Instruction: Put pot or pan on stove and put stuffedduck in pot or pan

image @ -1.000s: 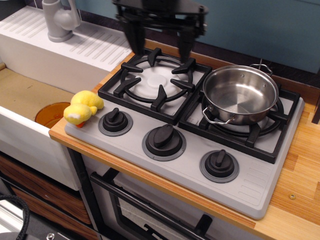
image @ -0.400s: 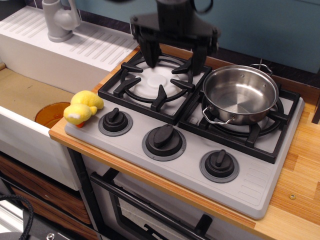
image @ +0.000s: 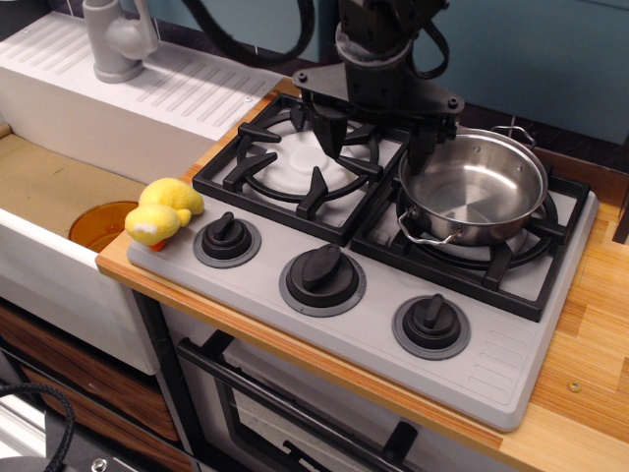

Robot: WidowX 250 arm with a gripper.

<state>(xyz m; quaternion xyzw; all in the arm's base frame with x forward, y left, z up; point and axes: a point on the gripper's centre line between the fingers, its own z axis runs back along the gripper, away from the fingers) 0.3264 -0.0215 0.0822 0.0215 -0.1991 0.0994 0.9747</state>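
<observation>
The shiny steel pot stands empty on the right burner of the grey stove. The yellow stuffed duck lies at the stove's front left corner, by the counter edge. My black gripper hangs open and empty over the gap between the two burners. Its left finger is above the left grate, and its right finger is close to the pot's left rim. The gripper is far from the duck, to its upper right.
An orange bowl lies in the sink just left of the duck. A grey faucet stands at the back left on the white drainboard. Three black knobs line the stove's front. The wooden counter extends to the right.
My gripper has come down and moved right, from behind the left burner to beside the pot's left rim. Pot and duck have not moved.
</observation>
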